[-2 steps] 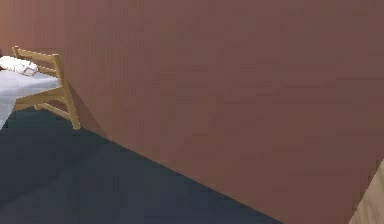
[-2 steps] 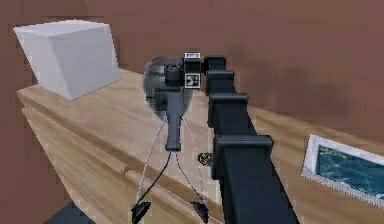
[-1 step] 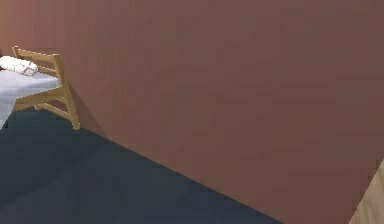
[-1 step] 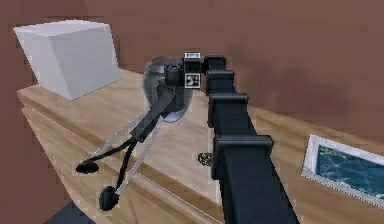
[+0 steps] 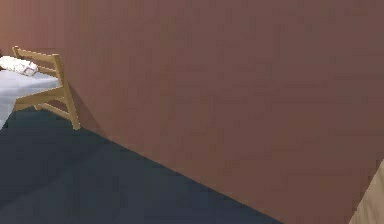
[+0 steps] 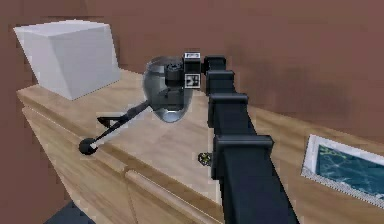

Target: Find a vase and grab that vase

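Note:
In the arm side view the dark arm (image 6: pixel 235 130) reaches out over a wooden dresser top (image 6: pixel 150 135). At its far end sit the two white marker squares and the gripper's dark body, with thin fingers running down-left to the gripper (image 6: pixel 92 143) tip above the dresser's front edge. A rounded grey glossy object (image 6: pixel 158 98), possibly a vase, sits right at the gripper's body on or just above the dresser. I cannot tell whether the gripper holds anything.
A white box (image 6: pixel 68 55) stands on the dresser's left end. A flat picture with a blue image (image 6: pixel 345 168) lies at its right, and a small dark item (image 6: pixel 207 158) by the arm. The forward view has a brown wall (image 5: pixel 230 90), dark blue floor and a wooden bed (image 5: pixel 35 85) at left.

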